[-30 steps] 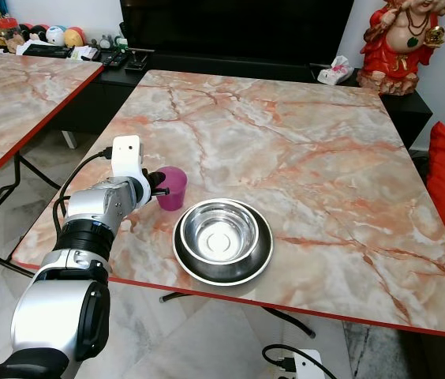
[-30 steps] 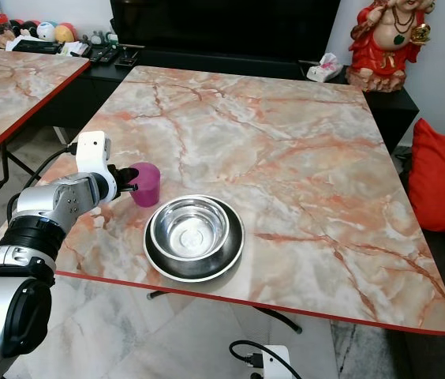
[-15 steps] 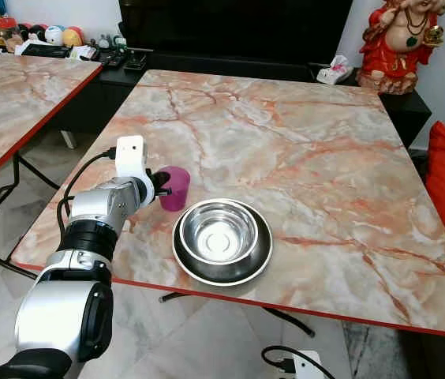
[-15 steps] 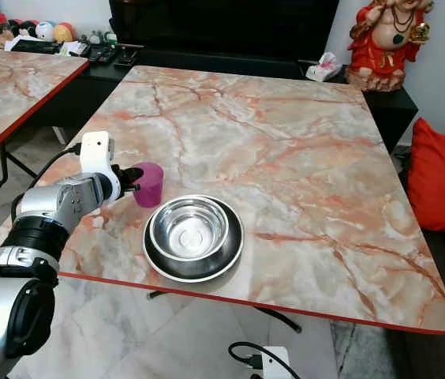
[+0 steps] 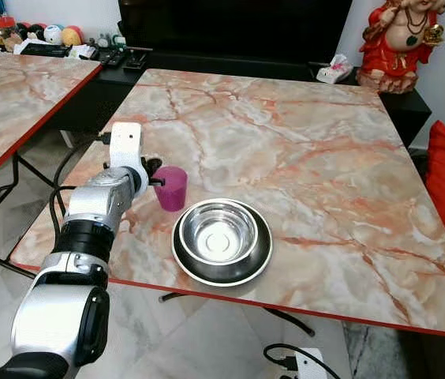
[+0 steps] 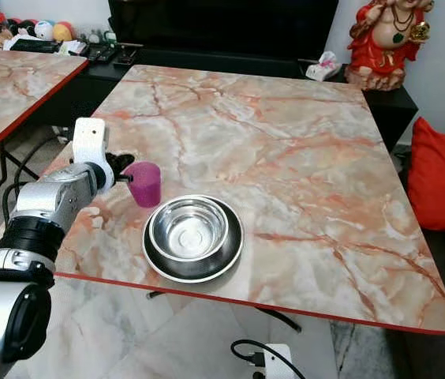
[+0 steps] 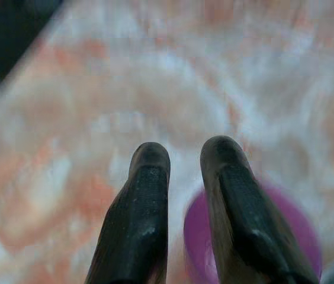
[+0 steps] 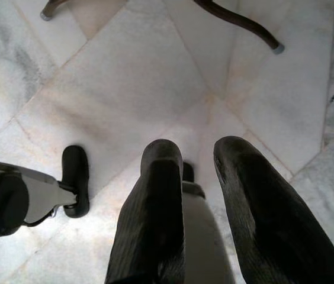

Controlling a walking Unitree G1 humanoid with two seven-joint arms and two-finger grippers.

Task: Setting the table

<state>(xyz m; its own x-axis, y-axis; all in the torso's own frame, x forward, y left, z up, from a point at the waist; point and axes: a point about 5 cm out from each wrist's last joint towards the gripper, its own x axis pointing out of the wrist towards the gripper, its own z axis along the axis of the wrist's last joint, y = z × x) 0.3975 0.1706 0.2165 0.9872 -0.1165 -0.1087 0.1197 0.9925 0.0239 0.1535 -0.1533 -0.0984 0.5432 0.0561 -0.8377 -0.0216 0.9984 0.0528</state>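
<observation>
A: Biggest first — slab of table [image 5: 325, 158], flat and rectangular, glossy marble look in peach and grey, thin red edge.

B: Agreed. Next down, round black dish [image 5: 263, 257] near the front edge, with a polished steel bowl [image 5: 221, 233] nested in it, mirror-bright inside.

A: Then the purple cup [image 5: 171, 188], small, matte plastic by the look, tapering toward its base. Stands on the table just left of the dish, apart from it.

B: Long axis close to vertical, mouth up, perhaps tipped a touch toward the arm. Hard to say more.

A: Left gripper [image 5: 155, 174] right beside the cup's left side, up at rim height. Textured black fingers [image 7: 140, 207] in the wrist view, with a narrow gap, bare marble showing through it, purple behind one finger only.

B: So nothing pinched. Compared with a second ago — wrist swung higher and further back, white camera block raised. Cup, dish and bowl unmoved.

A: Right gripper [image 8: 199, 157] hanging over pale marble floor tiles [image 8: 125, 89], narrow gap too.
</observation>
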